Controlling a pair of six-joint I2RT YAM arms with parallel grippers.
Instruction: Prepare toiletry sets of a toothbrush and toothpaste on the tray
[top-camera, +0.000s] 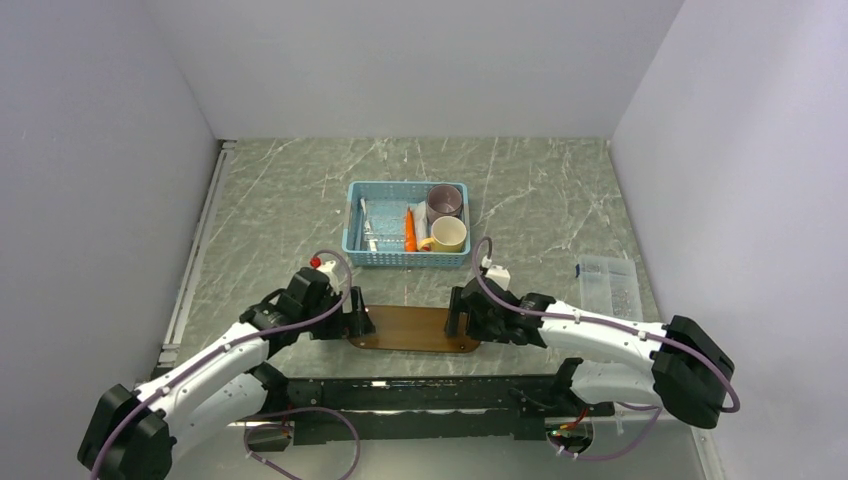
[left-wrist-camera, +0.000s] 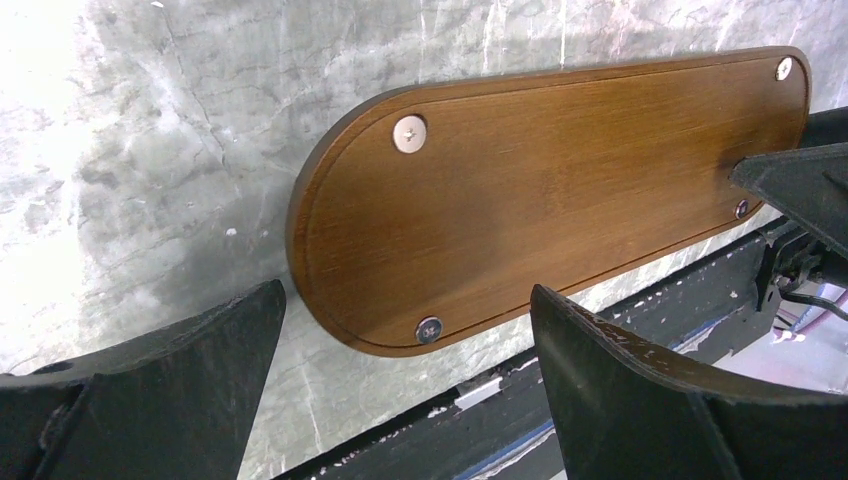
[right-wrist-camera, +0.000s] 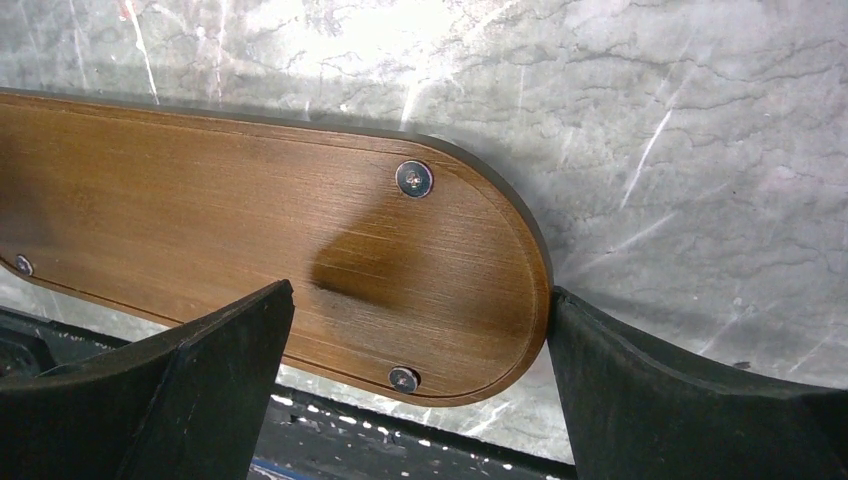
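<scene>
Nearest the camera, the left arm (top-camera: 215, 365) and the right arm (top-camera: 600, 340) both reach low and forward from the table's (top-camera: 280, 200) near edge and bend inward toward each other. The dark-brown tray (top-camera: 415, 328) lies flat between them, just beyond the black base rail (top-camera: 420, 400).

The left jaws stand wide open at the tray's left end and hold nothing. In the left wrist view their two black fingers (left-wrist-camera: 180, 390) frame the bottom of the picture, and the rounded end of the tray (left-wrist-camera: 560, 200) sits just ahead of the gap. The right jaws are equally wide and empty at the other end. In the right wrist view the tray's (right-wrist-camera: 250, 240) round end lies between the fingers (right-wrist-camera: 680, 400), one of them right at the rim. Whether it touches, I cannot tell. Small metal screw heads (right-wrist-camera: 414, 178) show in the board's corners. The far end of the tray is cut off in the right wrist view.

Farther back, well apart from the tray, is a light-blue basket (top-camera: 405, 259). The orange toothpaste (top-camera: 410, 232) lies in its middle and the thin white toothbrush (top-camera: 366, 225) to its left. The brush is too small to tell whether there is one or two. A yellow mug (top-camera: 449, 235) and a purple cup (top-camera: 445, 200) fill the basket's right side. A clear plastic box (top-camera: 608, 285) rests near the right wall.
</scene>
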